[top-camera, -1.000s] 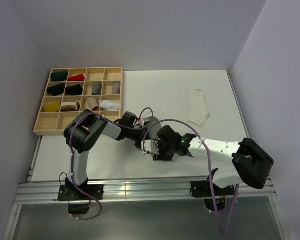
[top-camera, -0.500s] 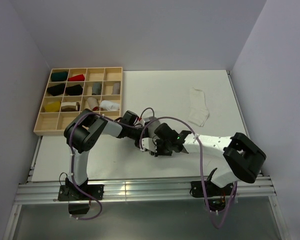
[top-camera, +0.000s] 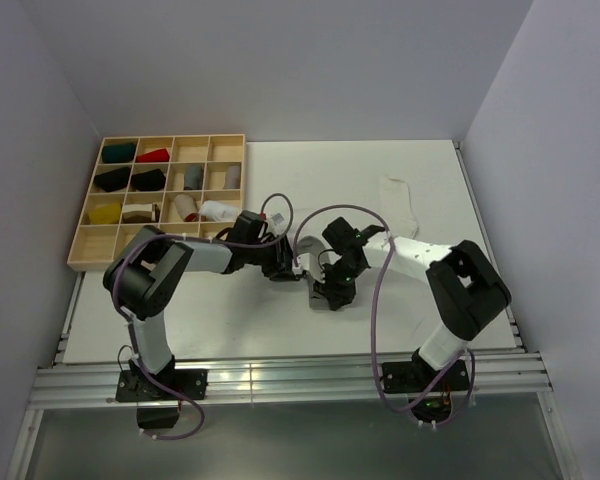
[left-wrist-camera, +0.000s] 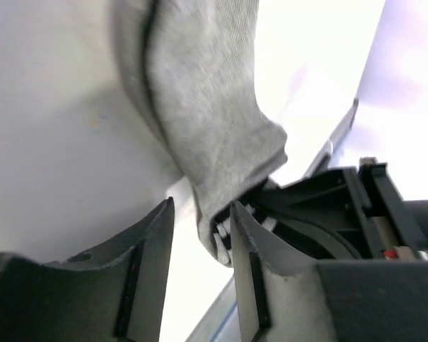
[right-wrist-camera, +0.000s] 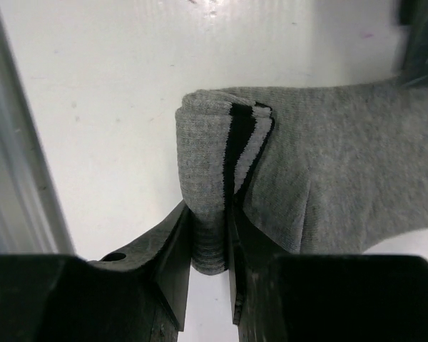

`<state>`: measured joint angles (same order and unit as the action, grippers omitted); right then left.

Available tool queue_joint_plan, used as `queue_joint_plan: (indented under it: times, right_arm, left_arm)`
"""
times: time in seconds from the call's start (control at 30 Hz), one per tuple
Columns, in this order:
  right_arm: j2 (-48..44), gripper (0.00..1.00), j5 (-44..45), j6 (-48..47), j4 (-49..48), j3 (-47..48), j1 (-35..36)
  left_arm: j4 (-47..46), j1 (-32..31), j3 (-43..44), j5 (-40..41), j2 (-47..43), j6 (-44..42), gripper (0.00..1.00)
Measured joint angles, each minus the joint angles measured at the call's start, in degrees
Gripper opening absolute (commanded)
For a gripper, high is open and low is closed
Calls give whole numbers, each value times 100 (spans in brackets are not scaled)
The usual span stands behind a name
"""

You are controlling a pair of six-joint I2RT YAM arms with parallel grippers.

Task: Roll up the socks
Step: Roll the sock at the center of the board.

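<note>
**Right jaws clamped on the cuff fold, left jaws apart**

My right gripper [right-wrist-camera: 209,226] pinches the grey striped sock [right-wrist-camera: 321,171] at its folded cuff, on the table's near middle. My left gripper [left-wrist-camera: 200,214] stands apart near the same end, holding nothing. The white sock [top-camera: 397,215] lies flat, well apart. With only one pinch, the fold may spring loose, or the sock may skid on the smooth white table [top-camera: 320,175]. Pale walls enclose it, with a wooden tray [top-camera: 77,262] far left.
</note>
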<state>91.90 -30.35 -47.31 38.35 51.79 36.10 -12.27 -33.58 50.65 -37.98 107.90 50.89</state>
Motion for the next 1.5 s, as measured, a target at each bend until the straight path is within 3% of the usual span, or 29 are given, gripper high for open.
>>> queue_joint_plan:
  times: [0.13, 0.37, 0.6, 0.77, 0.97, 1.17, 1.5]
  right_arm:
    - [568, 24, -354, -247, 791, 575, -90]
    - [1665, 24, -968, -664, 2020, 1598, -463]
    - [2949, 24, -1539, -1078, 3259, 2798, -1032]
    - [3451, 24, -1740, -1239, 3740, 3261, -1185]
    - [3672, 25, -1818, -1220, 3928, 3495, -1187]
    - [3735, 24, -1849, -1113, 3963, 3528, -1187]
    - [3735, 24, -1838, -975, 3958, 3528, -1187]
  left_arm:
    - [-411, 44, -455, 647, -452, 103, 36]
    - [-1274, 20, -1692, 1781, -2256, 114, 32]
    - [-1770, -675, -1926, 2382, -3128, -870, 35]
    - [-1759, -1163, -1803, 2275, -2922, -1567, 47]
    - [-1733, -1493, -1563, 2223, -2308, -2164, 55]
    - [-1725, -1773, -1344, 2280, -1606, -2573, 59]
    - [-1738, -1834, -1106, 2291, -1054, -2837, 58]
